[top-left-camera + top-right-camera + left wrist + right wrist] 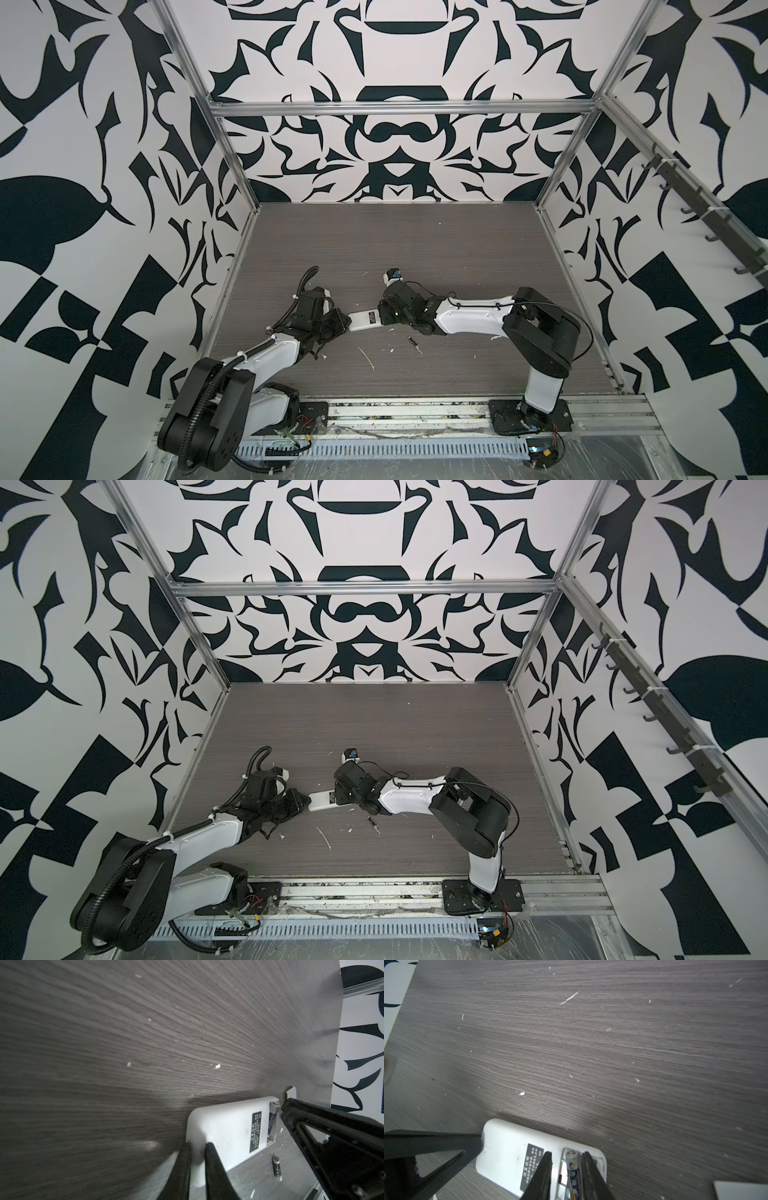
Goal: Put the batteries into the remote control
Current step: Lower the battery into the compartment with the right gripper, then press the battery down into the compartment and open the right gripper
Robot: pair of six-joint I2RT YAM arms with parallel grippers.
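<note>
The remote control (pixel 365 321) (pixel 321 801) lies white back up on the grey table, its black label (pixel 532 1165) showing. My left gripper (pixel 198 1145) (pixel 344 322) is shut on its closed end. At the other end the battery bay stands uncovered. One battery (pixel 572 1165) (pixel 273 1114) lies in that bay. My right gripper (pixel 566 1154) (pixel 386 316) is open astride it, one finger close against the battery and a gap on the other side. A second battery (pixel 413 343) (pixel 371 822) (pixel 277 1167) lies loose on the table, nearer the front than the remote.
A small loose white cover plate (pixel 741 1190) (pixel 291 1094) lies beside the remote's open end. White scraps, among them a long strip (pixel 368 358), litter the table. Patterned walls and aluminium posts (pixel 232 174) close in the table on three sides.
</note>
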